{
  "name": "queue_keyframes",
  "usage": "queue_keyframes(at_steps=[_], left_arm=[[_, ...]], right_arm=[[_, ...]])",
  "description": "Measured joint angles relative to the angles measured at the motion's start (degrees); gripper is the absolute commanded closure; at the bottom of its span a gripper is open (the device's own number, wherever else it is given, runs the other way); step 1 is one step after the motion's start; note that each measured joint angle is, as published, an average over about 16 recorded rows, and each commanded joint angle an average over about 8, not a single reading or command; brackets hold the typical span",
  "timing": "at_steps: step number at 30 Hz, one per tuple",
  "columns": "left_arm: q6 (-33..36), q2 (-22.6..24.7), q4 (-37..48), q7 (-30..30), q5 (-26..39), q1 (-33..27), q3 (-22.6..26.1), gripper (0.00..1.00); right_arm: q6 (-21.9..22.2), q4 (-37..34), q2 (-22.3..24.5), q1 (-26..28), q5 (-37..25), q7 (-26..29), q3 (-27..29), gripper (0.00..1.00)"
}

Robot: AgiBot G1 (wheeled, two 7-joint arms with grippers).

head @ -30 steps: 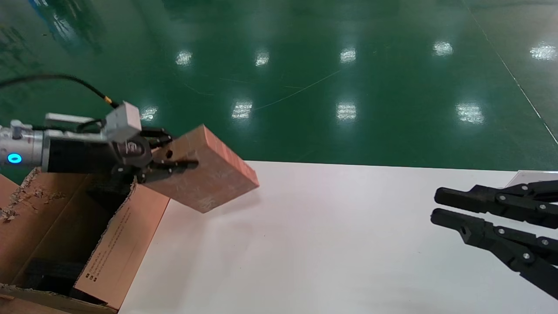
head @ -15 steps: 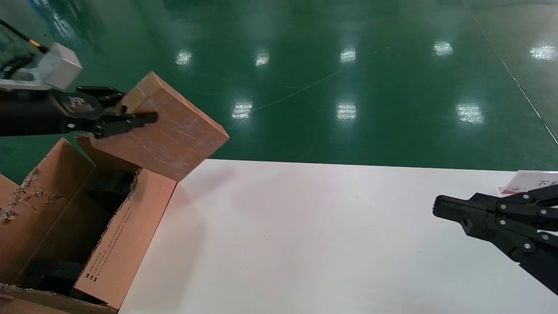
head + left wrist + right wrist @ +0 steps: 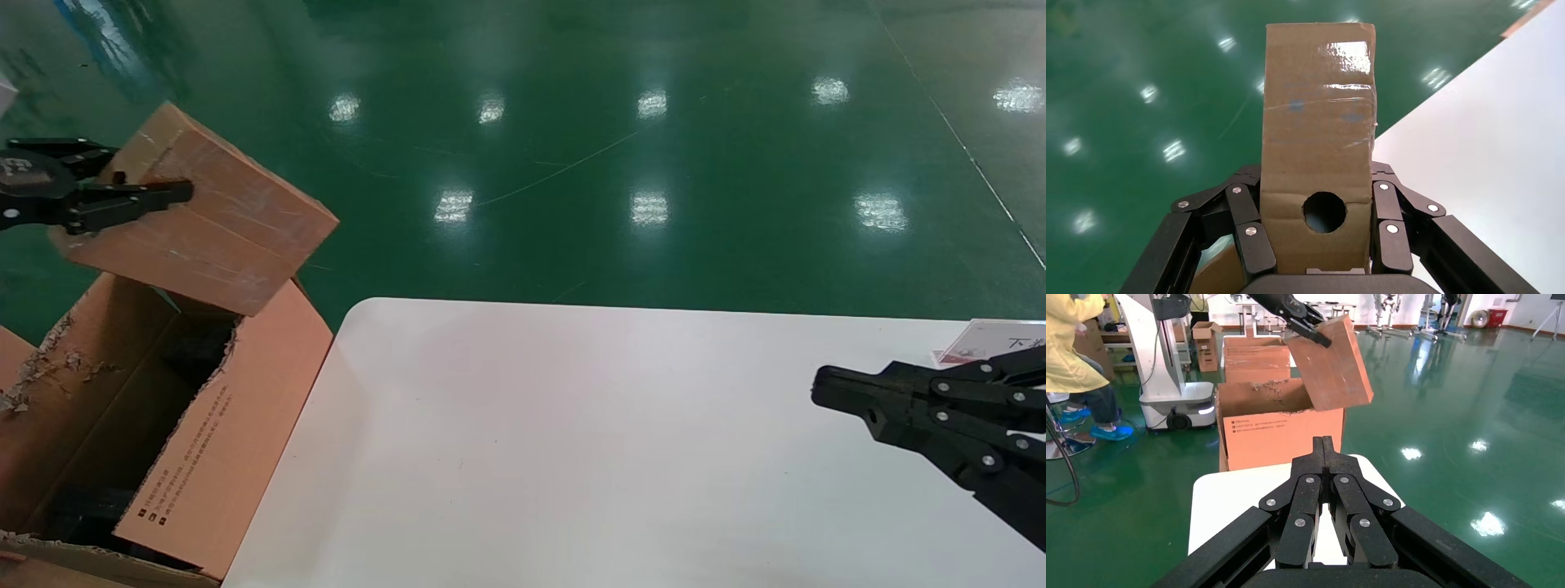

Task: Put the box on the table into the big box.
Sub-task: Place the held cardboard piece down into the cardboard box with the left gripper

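Observation:
My left gripper (image 3: 151, 184) is shut on the small brown box (image 3: 212, 216) and holds it tilted in the air above the far end of the big box (image 3: 204, 441). In the left wrist view the box (image 3: 1318, 122) sits clamped between the fingers (image 3: 1251, 236), with a round hole in its near face. The big box stands open beside the left end of the white table (image 3: 572, 457), with torn flap edges and dark padding inside. In the right wrist view the box (image 3: 1330, 364) hangs over the big box (image 3: 1281, 432). My right gripper (image 3: 817, 390) is shut and empty over the table's right side.
A white card (image 3: 985, 339) lies at the table's far right edge. Green floor lies beyond the table. In the right wrist view another robot base (image 3: 1171, 386), more cartons (image 3: 1257, 355) and a seated person (image 3: 1073, 361) are behind the big box.
My left gripper has carried the small box up and to the left, off the table's corner and over the big box. The right gripper closed its fingers early on and has since stayed still.

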Motion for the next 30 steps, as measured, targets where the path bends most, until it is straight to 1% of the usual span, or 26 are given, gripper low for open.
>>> queue_keyframes(at_steps=[10, 17, 23, 30], left_arm=[[-2.0, -3.7, -2.6, -3.1, 1.8, -0.9, 0.7, 1.00], [-2.9, -5.8, -3.6, -5.5, 2.5, 0.0, 1.1, 1.00], [-4.1, -7.2, -3.0, -6.9, 3.3, 2.5, 1.8, 1.00], [-7.4, -7.5, 0.0, -7.3, 3.2, 7.4, 2.3, 1.00]], right_arm=[[0.0, 0.0, 0.0, 0.0, 0.0, 0.0, 0.0, 1.00], [0.0, 0.0, 0.0, 0.0, 0.0, 0.0, 0.0, 1.00], [0.0, 0.0, 0.0, 0.0, 0.0, 0.0, 0.0, 1.00], [0.0, 0.0, 0.0, 0.0, 0.0, 0.0, 0.0, 1.00]])
